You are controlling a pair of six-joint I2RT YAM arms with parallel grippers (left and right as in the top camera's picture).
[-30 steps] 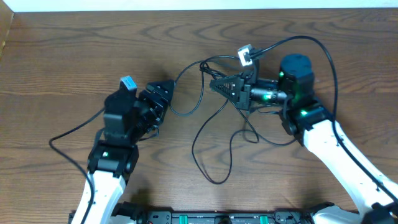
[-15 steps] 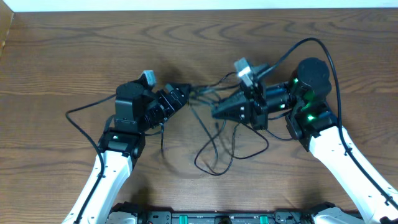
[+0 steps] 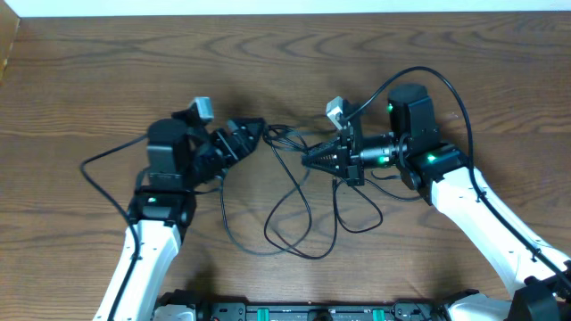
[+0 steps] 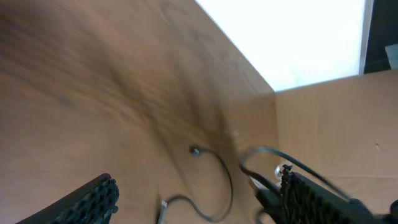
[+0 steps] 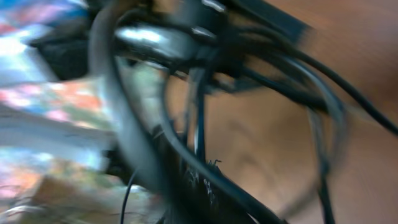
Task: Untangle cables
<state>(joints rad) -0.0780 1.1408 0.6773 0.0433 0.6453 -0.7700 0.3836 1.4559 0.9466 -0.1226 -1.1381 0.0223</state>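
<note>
Overhead, two arms are seen reaching in over a brown wooden table (image 3: 80, 80), their tips turned toward one another. One thick black lead is trailed by each arm: the left lead (image 3: 89, 169) is bowed out over the wood, and the right lead (image 3: 428, 73) is arched above its wrist. The left camera block (image 3: 202, 109) and the right camera block (image 3: 335, 111), both pale, are carried at the wrists. A white strip (image 3: 285, 7) is seen along the far edge. In the left wrist view a cardboard panel (image 4: 323, 124) stands at the table's end.

The cables (image 3: 290, 192) are laid at the table's middle, between the two grippers and nearer the front edge. They are overlapped by the gripper tips, by the right gripper's body and arm, and by one another. The bunch is drawn out from the gap between the tips toward the near edge in long slack loops, and a short stretch runs crosswise from tip to tip.

The left gripper (image 3: 257, 134) is spread wide. In its wrist view the fingers (image 4: 93, 199) are set far apart with nothing clamped, and a thin strand with a small plug end (image 4: 194, 150) lies on the wood beyond. The right gripper (image 3: 308, 160) is pressed together, with a black strand pinched where the loops gather. Its wrist view is too blurred for more than dark strands to be made out.

Two arms, two grippers, two leads and two camera blocks are counted. Only black strands are made out, at least two, and the exact number cannot be told where they cross.
</note>
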